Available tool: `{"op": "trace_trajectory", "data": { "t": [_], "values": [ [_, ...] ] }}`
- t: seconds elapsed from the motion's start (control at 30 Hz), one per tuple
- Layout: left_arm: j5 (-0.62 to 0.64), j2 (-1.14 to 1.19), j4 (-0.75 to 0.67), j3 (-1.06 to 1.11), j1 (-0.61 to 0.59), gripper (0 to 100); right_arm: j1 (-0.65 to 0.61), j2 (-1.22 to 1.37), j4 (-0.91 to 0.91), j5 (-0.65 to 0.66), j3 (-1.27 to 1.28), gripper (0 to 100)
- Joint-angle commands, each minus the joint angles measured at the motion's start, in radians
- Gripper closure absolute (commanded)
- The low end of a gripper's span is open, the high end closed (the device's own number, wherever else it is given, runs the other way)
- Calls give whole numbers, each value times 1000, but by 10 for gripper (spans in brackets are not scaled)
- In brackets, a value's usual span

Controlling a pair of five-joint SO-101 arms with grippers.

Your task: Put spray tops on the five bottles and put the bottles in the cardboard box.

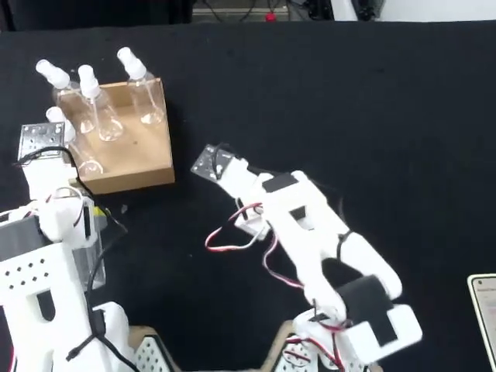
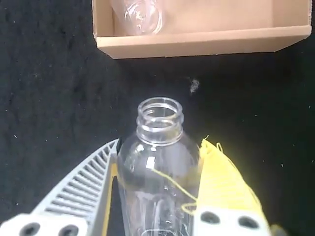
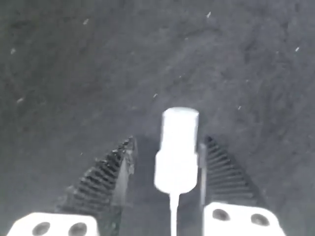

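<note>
surface point(image 1: 349, 116): black and matte, carrying both arms and all the parts; a pale speck point(image 2: 194, 86) is lying on it just ahead of the left jaws' tips.
room: cables point(image 1: 232, 12) and a small red part point(image 1: 270, 15) are showing past the far edge of the surface; a pale flat object point(image 1: 484, 306) is lying well off to the side of the right jaws.
cardboard box point(image 2: 197, 44): brown and open-topped, sitting just beyond the left jaws' tips with its near wall facing them.
capped bottles point(image 1: 99, 112): four, clear, with white tops, standing upright inside the cardboard box.
open bottle point(image 2: 159, 120): clear, with a threaded neck and a bare mouth; it is sitting between the left jaws, neck jutting past their tips toward the cardboard box.
left gripper point(image 2: 160, 142): jaws are clamping the open bottle's body, ribbed grey on one side, yellow-taped on the other.
spray top point(image 3: 178, 147): white, thin tube pointing back toward the wrist, sitting between the right jaws.
right gripper point(image 3: 170, 140): jaws are open around the spray top, not yet clamping it.
</note>
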Motion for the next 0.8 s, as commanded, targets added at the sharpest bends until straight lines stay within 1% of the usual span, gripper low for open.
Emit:
{"op": "trace_trajectory", "data": {
  "t": [0.0, 0.07, 0.17, 0.27, 0.37, 0.47, 0.57, 0.67, 0.77],
  "values": [
    [8, -18, -86, -8, 81, 898, 37, 30, -83, 8, -45, 842],
    [15, -18, -138, -7, 139, 898, 44, 42, -91, 8, -47, 851],
    [87, -18, -209, -15, 240, 898, 72, 35, -87, 8, -42, 916],
    [157, -18, -304, -10, 358, 898, 143, -2, -60, 0, -59, 975],
    [238, -9, -422, 5, 460, 898, 247, -84, 12, -8, -114, 987],
    [319, -9, -571, 64, 564, 898, 350, -183, 95, -84, -200, 986],
    [342, -14, -733, 162, 679, 898, 433, -283, 158, -173, -309, 986],
    [338, -18, -919, 269, 774, 898, 476, -364, 213, -265, -433, 986],
    [338, -18, -1145, 360, 799, 898, 482, -420, 265, -356, -567, 986]
  ]
}}
